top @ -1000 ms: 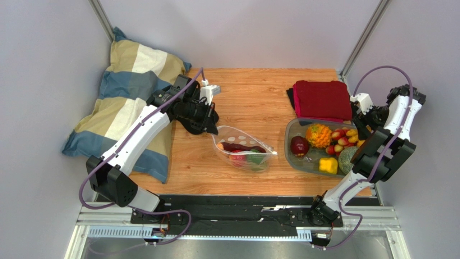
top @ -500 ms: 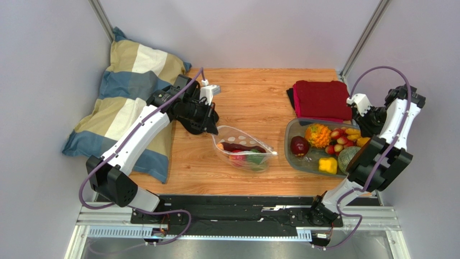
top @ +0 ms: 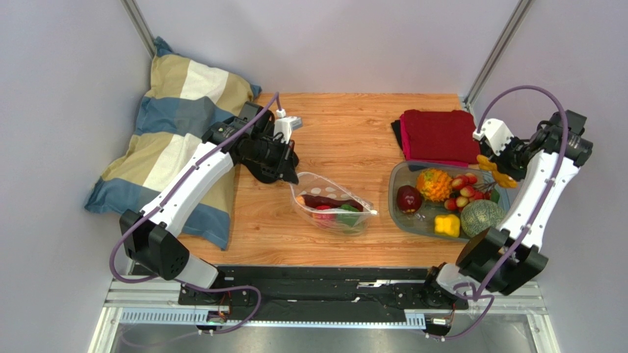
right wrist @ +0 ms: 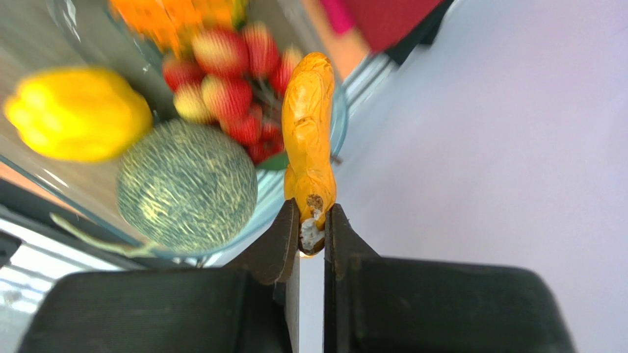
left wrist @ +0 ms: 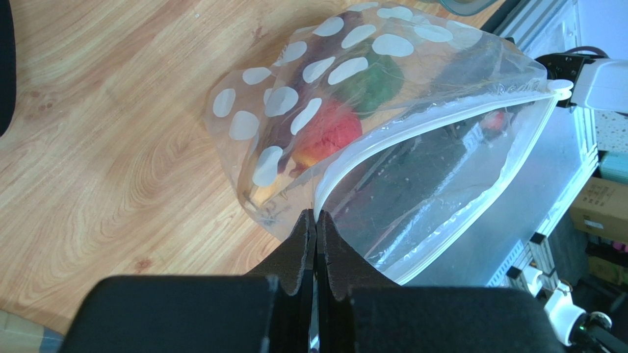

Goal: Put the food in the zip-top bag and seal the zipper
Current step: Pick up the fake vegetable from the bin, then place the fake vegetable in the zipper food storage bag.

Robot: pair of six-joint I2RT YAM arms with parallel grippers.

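Right gripper (right wrist: 311, 213): jaws narrow, clamped on one end of a long orange food piece (right wrist: 309, 140). It hangs in the air over the back right corner of the grey tray (top: 394, 193), beyond the melon (right wrist: 186, 185) and yellow pepper (right wrist: 74, 110). The bite is on the tip only, and the rest sticks out unsupported.

Left gripper (left wrist: 315, 217): pinched tight on the zip-top bag (left wrist: 346, 81) at a corner of its mouth, where the zipper (left wrist: 420, 125) starts, propping the mouth open. The bag lies mid-table, close beside the tray, with red and green food inside.

Risks, as I judge them:
- The tip grip could let the piece pivot or slip on the carry across.
- The long piece could catch the zipper edge on entry and drag the floppy mouth shut.
- Film could slide out of my left pinch, collapsing the opening.
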